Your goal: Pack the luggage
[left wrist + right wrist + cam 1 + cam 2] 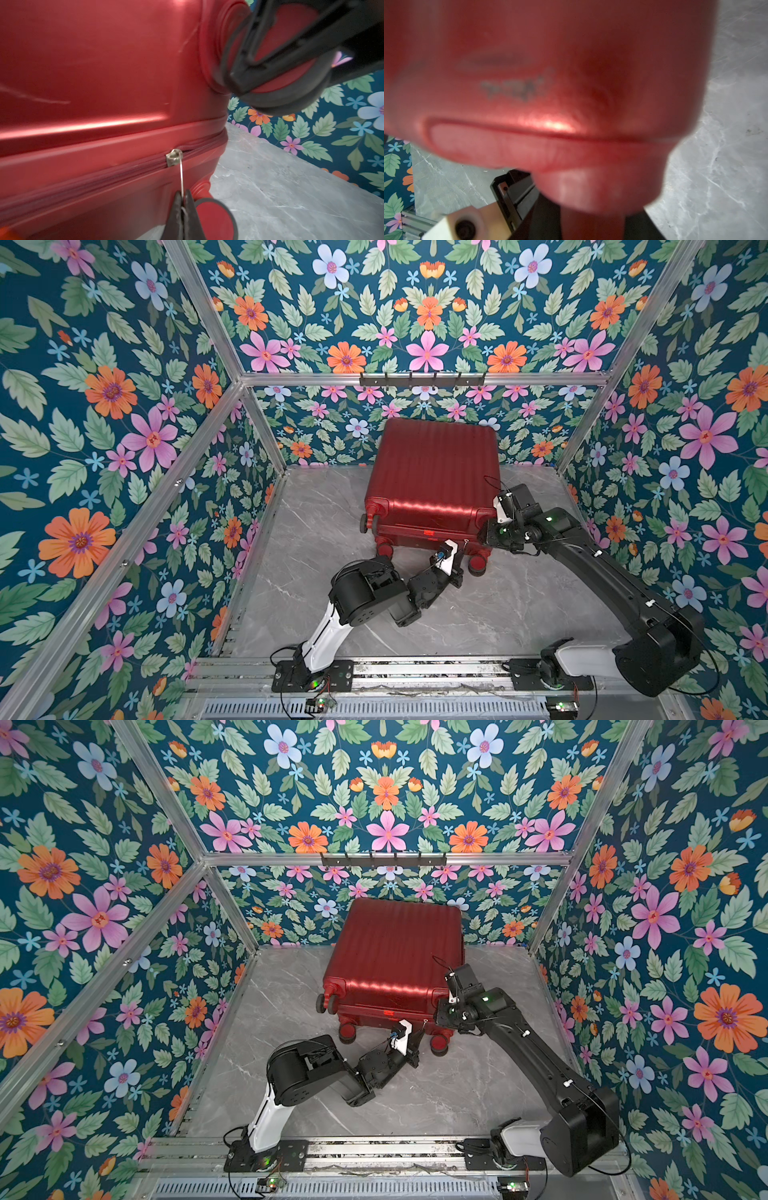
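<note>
The luggage [432, 472] [395, 952] lies flat at the back of the marble table [519, 605], its halves together and its wheeled end toward me. Its far edge is close to the flowered back wall [332, 431]; I cannot tell whether they touch.

My left gripper [182, 199] [460, 552] is pinched tight on a thin wire loop [181, 176] that hangs from the zipper slider [174, 158] on the near seam. The slider is near the right-hand corner, just beside the lower caster wheel [214, 220].

My right gripper [488, 533] is at that corner, and its black fingers [270, 54] are closed around the upper caster wheel [295, 22]. My right wrist view is filled with blurred red shell.

The two grippers are close together at this edge. Bare marble spreads in front of the luggage and on both sides, with more of it on the left.
</note>
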Robot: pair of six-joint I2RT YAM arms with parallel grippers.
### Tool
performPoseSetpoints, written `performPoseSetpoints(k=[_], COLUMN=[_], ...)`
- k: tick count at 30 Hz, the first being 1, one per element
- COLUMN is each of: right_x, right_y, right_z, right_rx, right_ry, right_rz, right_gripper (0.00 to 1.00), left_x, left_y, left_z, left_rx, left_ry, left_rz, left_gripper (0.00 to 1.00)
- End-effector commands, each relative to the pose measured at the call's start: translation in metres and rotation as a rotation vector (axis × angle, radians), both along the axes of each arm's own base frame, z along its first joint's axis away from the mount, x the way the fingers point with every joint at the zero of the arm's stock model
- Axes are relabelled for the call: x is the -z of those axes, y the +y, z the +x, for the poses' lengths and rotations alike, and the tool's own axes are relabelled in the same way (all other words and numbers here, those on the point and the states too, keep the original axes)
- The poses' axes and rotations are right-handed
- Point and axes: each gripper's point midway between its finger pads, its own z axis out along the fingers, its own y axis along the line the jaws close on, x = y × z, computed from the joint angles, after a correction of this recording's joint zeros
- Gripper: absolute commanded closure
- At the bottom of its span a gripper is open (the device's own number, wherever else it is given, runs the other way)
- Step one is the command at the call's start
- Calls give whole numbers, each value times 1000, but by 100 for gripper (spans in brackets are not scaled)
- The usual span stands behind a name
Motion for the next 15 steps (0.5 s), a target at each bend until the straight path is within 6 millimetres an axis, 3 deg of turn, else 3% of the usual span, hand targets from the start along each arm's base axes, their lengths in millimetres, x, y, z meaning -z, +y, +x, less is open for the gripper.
performPoseSetpoints(k=[1, 9, 15], right_x=[-19, -23, -27], right_y=[50, 112, 139], right_z=[0, -16, -24], right_rx=[-195, -316, -360], right_ry=[-76, -75, -59], right_rz=[96, 105, 165], right_gripper=[100, 100, 100], left_x=[-31, -36, -41], left_y=[-6, 14, 14], left_z=[-21, -43, -52], left_rx=[85, 62, 60], left_ry=[-72, -86, -99], left_rz=[-83, -41, -37], left_gripper=[100, 100, 100])
